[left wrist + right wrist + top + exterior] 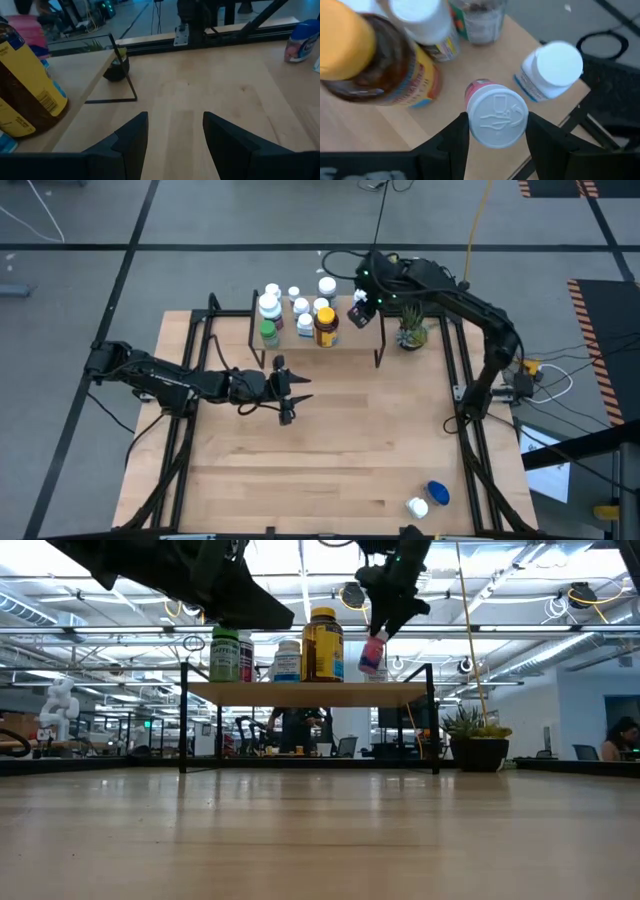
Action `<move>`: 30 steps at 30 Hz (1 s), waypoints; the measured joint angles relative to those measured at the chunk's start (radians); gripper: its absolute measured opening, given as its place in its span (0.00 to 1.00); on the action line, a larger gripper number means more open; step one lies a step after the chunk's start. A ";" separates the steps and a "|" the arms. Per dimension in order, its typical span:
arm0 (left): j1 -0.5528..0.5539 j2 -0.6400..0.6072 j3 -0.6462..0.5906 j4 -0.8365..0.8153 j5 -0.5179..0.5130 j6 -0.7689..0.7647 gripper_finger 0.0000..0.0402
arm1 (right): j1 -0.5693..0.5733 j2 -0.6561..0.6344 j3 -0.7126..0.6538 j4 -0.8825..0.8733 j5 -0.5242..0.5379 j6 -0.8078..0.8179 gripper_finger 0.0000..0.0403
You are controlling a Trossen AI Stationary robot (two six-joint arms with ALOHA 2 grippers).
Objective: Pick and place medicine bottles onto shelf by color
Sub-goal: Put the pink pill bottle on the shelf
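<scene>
Right gripper [494, 131] clasps pink-labelled bottle [495, 114] above shelf [345, 338] | left gripper [175, 131] released, empty

The amber bottle [22, 95] is cut off by the edge, its label blurred.

Grey floor [200, 220], bright ceiling lights [520, 560]

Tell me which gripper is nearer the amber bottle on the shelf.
Right. The right gripper holds a pink bottle just beside the amber bottle; the left gripper hovers off the shelf.
</scene>
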 joint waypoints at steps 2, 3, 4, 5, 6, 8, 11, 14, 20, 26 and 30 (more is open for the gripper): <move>0.000 0.000 0.000 -0.004 0.000 -0.010 0.48 | -0.004 0.020 0.011 -0.038 0.000 0.016 0.40; 0.000 0.000 0.000 -0.007 0.000 -0.017 0.48 | -0.005 0.028 0.013 -0.053 0.000 0.022 0.40; 0.000 0.000 0.000 -0.010 0.000 -0.022 0.48 | -0.005 0.035 0.013 -0.063 0.001 0.024 0.40; 0.000 0.000 0.000 -0.011 0.000 -0.024 0.48 | -0.005 0.041 0.013 -0.074 0.004 0.025 0.40; 0.000 0.000 0.000 -0.011 0.000 -0.031 0.48 | -0.005 0.045 0.013 -0.082 0.011 0.026 0.40; 0.000 0.000 0.000 -0.010 0.000 -0.042 0.48 | -0.005 0.050 0.013 -0.085 0.044 0.026 0.40; 0.000 0.000 0.000 -0.010 0.000 -0.052 0.48 | -0.005 0.051 0.013 -0.086 0.067 0.013 0.40; 0.000 0.000 0.000 -0.009 0.000 -0.060 0.48 | -0.005 0.051 0.013 -0.085 0.084 -0.013 0.41; -0.001 0.000 0.000 -0.007 0.000 -0.061 0.48 | -0.005 0.051 0.013 -0.085 0.084 -0.013 0.46; -0.001 0.000 0.000 0.007 0.000 -0.045 0.48 | -0.010 0.051 0.013 -0.085 0.083 -0.007 0.47; -0.001 0.000 0.000 0.021 0.000 -0.020 0.48 | -0.015 0.051 0.013 -0.084 0.086 -0.012 0.49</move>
